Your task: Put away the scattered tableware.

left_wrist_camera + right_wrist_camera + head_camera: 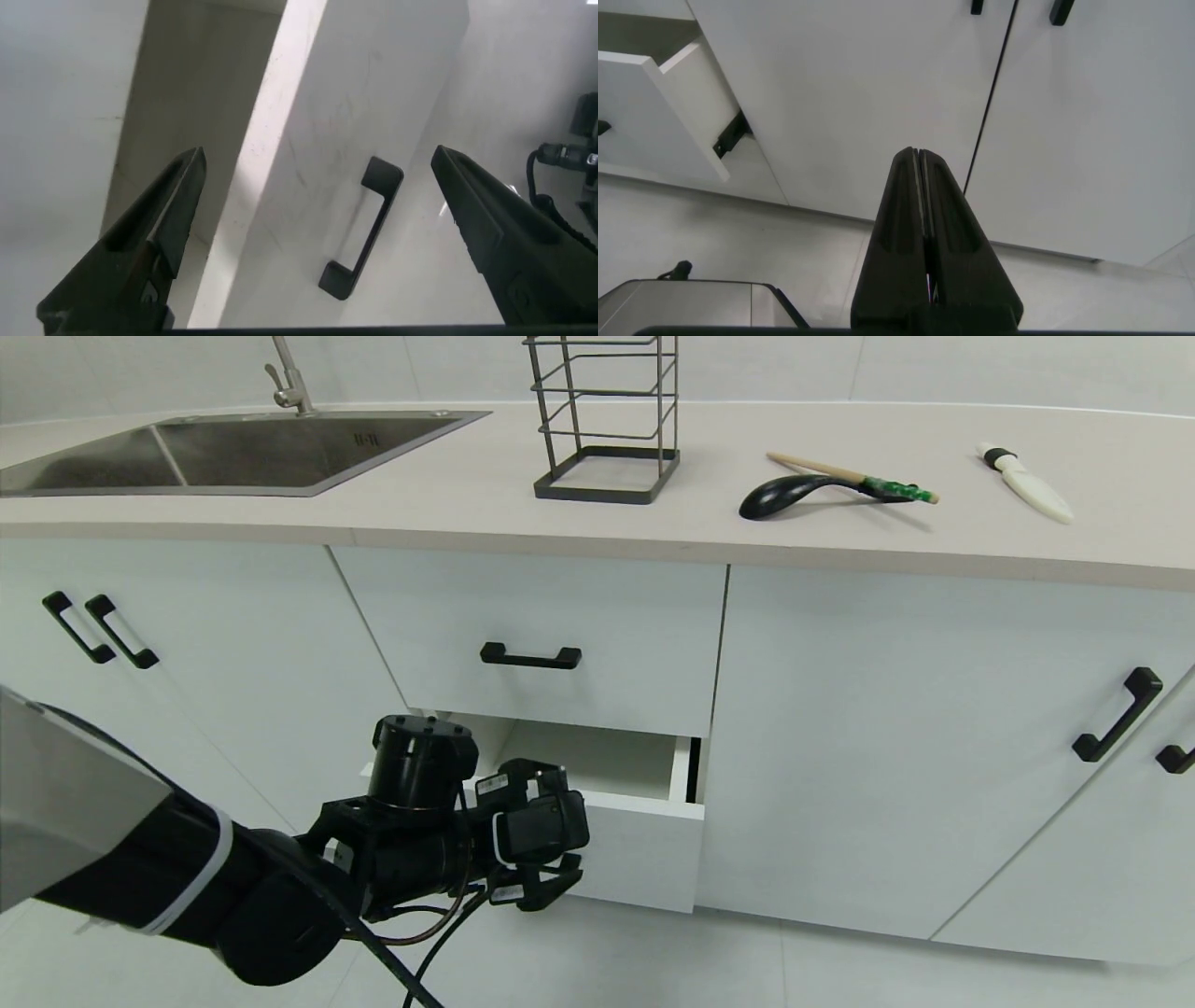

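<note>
My left pincer (318, 163) gapes wide and empty before the open drawer (644, 831), lower middle; my right pincer (919, 163) is closed on nothing. Upper right, the counter (467, 509) holds a black spoon (780, 497), a wooden stick (822, 467) and a white knife (1032, 490)

Head looks down; all three views share the drawer (644, 849)

The counter (420, 495) is pale beige, and the cabinets (887, 728) are plain white with black handles (530, 657). The wire rack (597, 495) is dark grey. At its 3 o'clock there's a glossy black ladle (780, 497), a light wood stick (845, 475) with a green patterned tip, and a cream knife (1025, 483) with a black band. The sink (233, 453) is brushed silver.
</note>
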Controlling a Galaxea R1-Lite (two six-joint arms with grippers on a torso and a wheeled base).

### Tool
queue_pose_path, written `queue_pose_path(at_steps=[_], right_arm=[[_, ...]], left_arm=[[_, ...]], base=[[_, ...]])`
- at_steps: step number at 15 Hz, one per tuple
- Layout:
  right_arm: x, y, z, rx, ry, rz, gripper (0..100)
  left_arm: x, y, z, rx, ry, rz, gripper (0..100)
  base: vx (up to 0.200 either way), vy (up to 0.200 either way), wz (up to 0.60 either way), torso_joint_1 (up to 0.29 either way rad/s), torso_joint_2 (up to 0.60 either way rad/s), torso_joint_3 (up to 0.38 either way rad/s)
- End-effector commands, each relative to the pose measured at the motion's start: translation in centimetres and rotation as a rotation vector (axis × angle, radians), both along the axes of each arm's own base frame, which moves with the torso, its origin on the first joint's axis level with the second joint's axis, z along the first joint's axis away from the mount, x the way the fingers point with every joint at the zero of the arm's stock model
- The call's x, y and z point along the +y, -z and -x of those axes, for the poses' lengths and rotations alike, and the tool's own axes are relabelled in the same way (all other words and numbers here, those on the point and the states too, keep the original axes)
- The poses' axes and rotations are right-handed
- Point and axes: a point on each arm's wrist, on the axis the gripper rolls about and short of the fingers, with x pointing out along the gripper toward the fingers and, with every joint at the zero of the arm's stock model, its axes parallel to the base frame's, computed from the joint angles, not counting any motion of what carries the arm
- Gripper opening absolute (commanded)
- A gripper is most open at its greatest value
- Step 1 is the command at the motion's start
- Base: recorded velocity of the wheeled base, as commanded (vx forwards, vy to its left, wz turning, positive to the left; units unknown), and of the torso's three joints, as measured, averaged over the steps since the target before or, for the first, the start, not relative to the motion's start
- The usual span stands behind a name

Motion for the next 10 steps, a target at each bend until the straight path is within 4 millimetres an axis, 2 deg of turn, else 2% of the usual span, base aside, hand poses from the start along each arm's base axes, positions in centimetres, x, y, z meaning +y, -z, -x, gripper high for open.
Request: queue_pose_path(at_steps=[1,10], right_arm=[[0.0,0.01,0.0,0.0,0.0,0.0,0],[0.0,0.01,0.0,0.0,-0.001,0.0,0]], left_arm=[[-0.14,0.54,-0.27,0.01,0.0,-0.005,100],[-0.36,1.33,-0.69,0.019,-0.005,0.003,100]], base=[[0.0,0.0,0.0,0.0,0.0,0.0],[0.0,0.0,0.0,0.0,0.0,0.0]])
